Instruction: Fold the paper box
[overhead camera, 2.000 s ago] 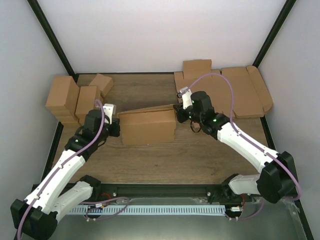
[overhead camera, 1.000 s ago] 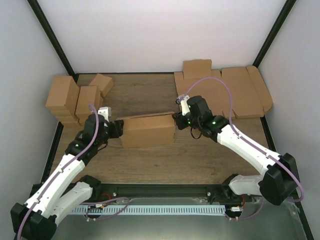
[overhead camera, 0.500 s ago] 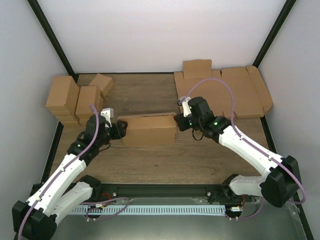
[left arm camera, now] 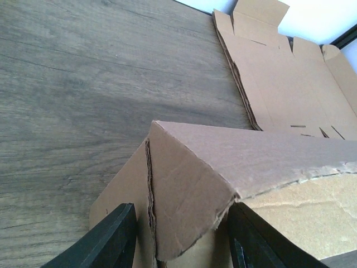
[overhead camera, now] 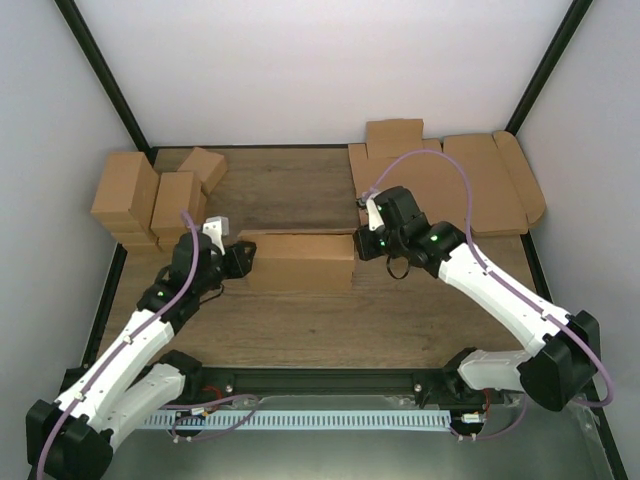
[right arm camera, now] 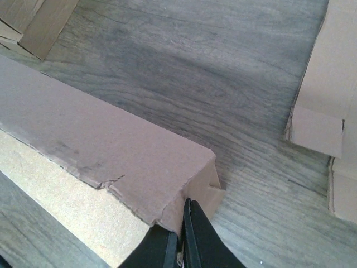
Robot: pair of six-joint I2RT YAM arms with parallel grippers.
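Observation:
The paper box [overhead camera: 300,262] lies across the middle of the table as a shallow brown carton with its lid still tilted up. My left gripper [overhead camera: 243,258] is at its left end. In the left wrist view the gripper [left arm camera: 181,226] is open, its fingers [left arm camera: 114,240] straddling the folded end flap of the box [left arm camera: 189,184]. My right gripper [overhead camera: 360,243] is at the right end. In the right wrist view it [right arm camera: 179,220] is shut, pinching the end wall of the box [right arm camera: 111,151] between its fingertips.
Flat die-cut cardboard sheets [overhead camera: 450,185] lie stacked at the back right, also in the left wrist view [left arm camera: 290,84] and the right wrist view [right arm camera: 334,111]. Several smaller folded cartons [overhead camera: 150,195] stand at the back left. Black frame posts rise at both back corners.
The box's lid, tilted up two seconds ago, is still tilted up. Both grippers have followed the box ends and the box still sits in about the same place.

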